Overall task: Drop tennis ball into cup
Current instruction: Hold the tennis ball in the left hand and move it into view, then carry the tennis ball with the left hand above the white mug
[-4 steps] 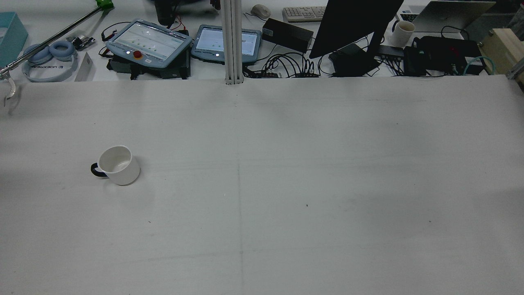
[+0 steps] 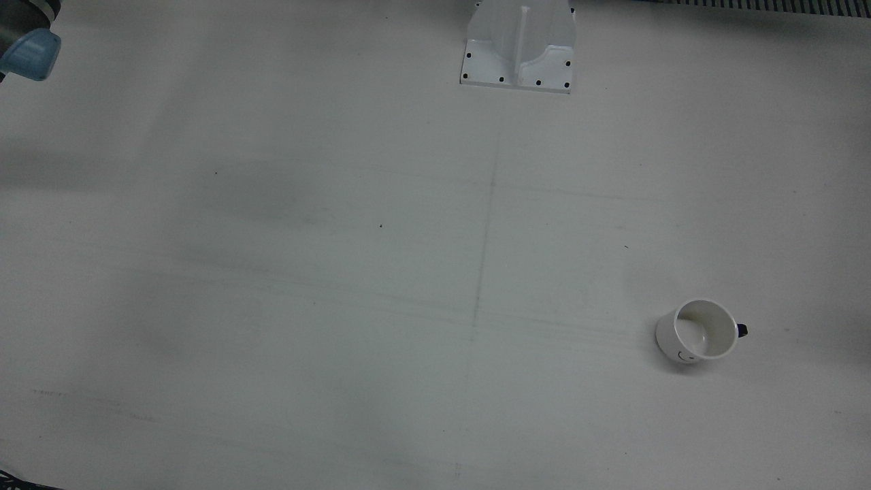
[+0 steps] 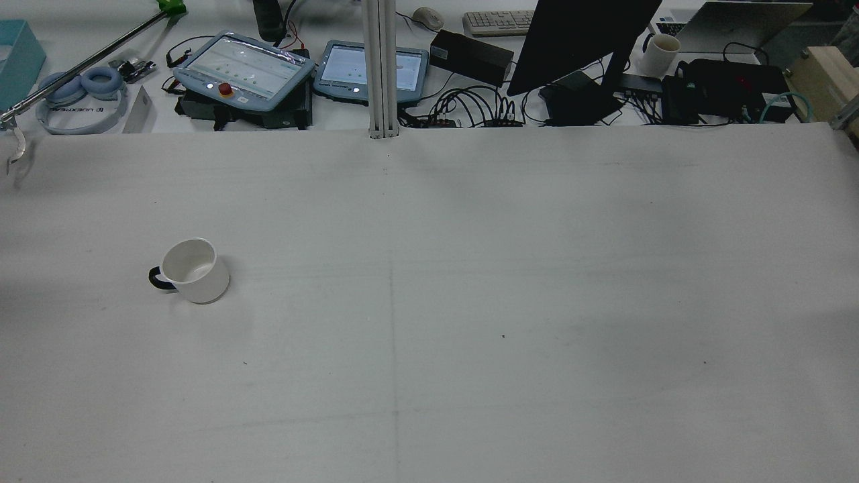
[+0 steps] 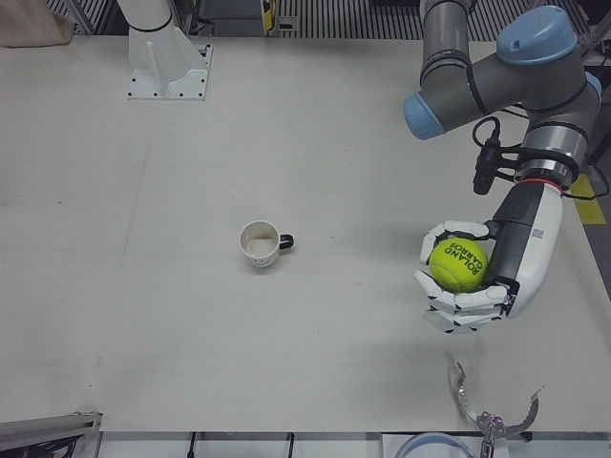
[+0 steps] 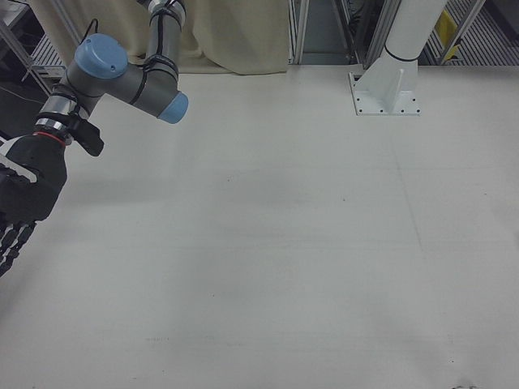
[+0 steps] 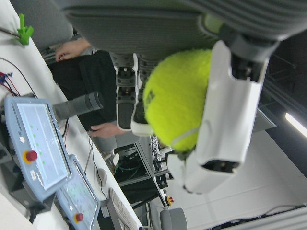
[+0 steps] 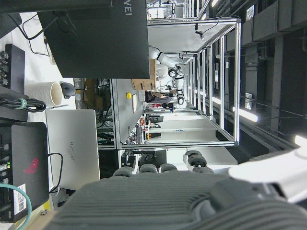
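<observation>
A white cup with a black handle stands upright on the table, on the robot's left half; it also shows in the front view and the left-front view. My left hand is shut on a yellow tennis ball, held above the table well to the outer side of the cup. The ball fills part of the left hand view. My right hand hangs at the right side of the table with its fingers apart and holds nothing.
A white arm pedestal stands at the robot's edge of the table. A metal clamp sits at the table edge near my left hand. Teach pendants, a monitor and cables lie on the desk beyond.
</observation>
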Robot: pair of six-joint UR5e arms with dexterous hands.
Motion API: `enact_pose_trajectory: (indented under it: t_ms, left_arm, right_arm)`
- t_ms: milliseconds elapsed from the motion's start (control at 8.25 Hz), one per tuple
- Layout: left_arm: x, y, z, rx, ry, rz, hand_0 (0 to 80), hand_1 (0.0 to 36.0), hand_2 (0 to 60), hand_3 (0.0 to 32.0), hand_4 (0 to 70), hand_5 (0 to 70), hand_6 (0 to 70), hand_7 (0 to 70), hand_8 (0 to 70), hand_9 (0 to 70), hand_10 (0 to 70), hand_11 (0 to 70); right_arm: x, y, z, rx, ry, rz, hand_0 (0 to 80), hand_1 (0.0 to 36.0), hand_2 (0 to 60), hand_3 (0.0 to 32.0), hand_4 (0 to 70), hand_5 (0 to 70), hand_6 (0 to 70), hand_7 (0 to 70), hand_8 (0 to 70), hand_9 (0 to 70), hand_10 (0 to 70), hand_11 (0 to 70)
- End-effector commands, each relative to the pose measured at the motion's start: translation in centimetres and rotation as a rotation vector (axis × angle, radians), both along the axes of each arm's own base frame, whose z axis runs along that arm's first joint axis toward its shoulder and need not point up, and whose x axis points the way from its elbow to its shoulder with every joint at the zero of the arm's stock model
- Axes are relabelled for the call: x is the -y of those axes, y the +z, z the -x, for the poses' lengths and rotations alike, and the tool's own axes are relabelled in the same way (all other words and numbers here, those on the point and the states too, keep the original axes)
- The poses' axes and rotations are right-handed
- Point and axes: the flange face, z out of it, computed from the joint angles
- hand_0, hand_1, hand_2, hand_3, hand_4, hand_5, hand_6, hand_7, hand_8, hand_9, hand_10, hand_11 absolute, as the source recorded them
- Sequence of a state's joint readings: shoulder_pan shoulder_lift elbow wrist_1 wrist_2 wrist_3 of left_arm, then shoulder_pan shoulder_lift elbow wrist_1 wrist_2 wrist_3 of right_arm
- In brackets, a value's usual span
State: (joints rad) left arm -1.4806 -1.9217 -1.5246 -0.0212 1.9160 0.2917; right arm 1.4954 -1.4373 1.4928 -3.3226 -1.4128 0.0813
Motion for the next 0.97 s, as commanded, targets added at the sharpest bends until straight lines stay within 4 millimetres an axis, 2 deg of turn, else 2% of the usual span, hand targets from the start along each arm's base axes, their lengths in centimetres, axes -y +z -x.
enact_pose_trajectory:
  t_ms: [0,121,242,364,727,848]
  left_arm:
    - [-2.8,-5.9,-17.3,-0.022,0.28,-0.059,80.0,36.0,60.0,0.0,59.1,31.5,70.0,70.0,61.0,70.0,24.8,39.8]
    - [-4.2,-6.2,-23.1,-0.022,0.37,-0.066,80.0,36.0,60.0,0.0,57.7,30.1,70.0,70.0,60.4,70.0,24.9,40.1]
    - [-5.3,-6.2,-26.4,-0.02,0.422,-0.067,80.0,36.0,60.0,0.0,55.7,28.0,69.7,70.0,60.0,70.0,25.1,40.2]
    - [-5.5,-6.1,-27.0,-0.021,0.43,-0.07,80.0,36.0,60.0,0.0,54.3,29.6,70.0,70.0,60.5,70.0,25.1,40.3]
    - [-6.0,-7.3,-26.7,-0.039,0.433,-0.114,80.0,36.0,60.0,0.0,53.7,27.7,70.0,70.0,59.6,70.0,24.2,39.0]
    - [-6.0,-7.6,-26.7,-0.041,0.433,-0.119,80.0,36.0,60.0,0.0,54.1,29.4,70.0,70.0,60.5,70.0,24.2,39.0]
  right_arm:
    - [0.0,0.1,0.0,0.0,0.0,0.002,0.0,0.0,0.0,0.0,0.0,0.0,0.0,0.0,0.0,0.0,0.0,0.0]
    - [0.0,0.1,0.0,0.0,0.0,0.002,0.0,0.0,0.0,0.0,0.0,0.0,0.0,0.0,0.0,0.0,0.0,0.0]
    - [0.0,0.0,0.0,0.0,0.0,0.0,0.0,0.0,0.0,0.0,0.0,0.0,0.0,0.0,0.0,0.0,0.0,0.0]
    - [0.0,0.0,0.0,0.0,0.0,0.0,0.0,0.0,0.0,0.0,0.0,0.0,0.0,0.0,0.0,0.0,0.0,0.0]
    - [0.0,0.0,0.0,0.0,0.0,0.0,0.0,0.0,0.0,0.0,0.0,0.0,0.0,0.0,0.0,0.0,0.0,0.0]
    - [0.0,0.0,0.0,0.0,0.0,0.0,0.0,0.0,0.0,0.0,0.0,0.0,0.0,0.0,0.0,0.0,0.0,0.0]
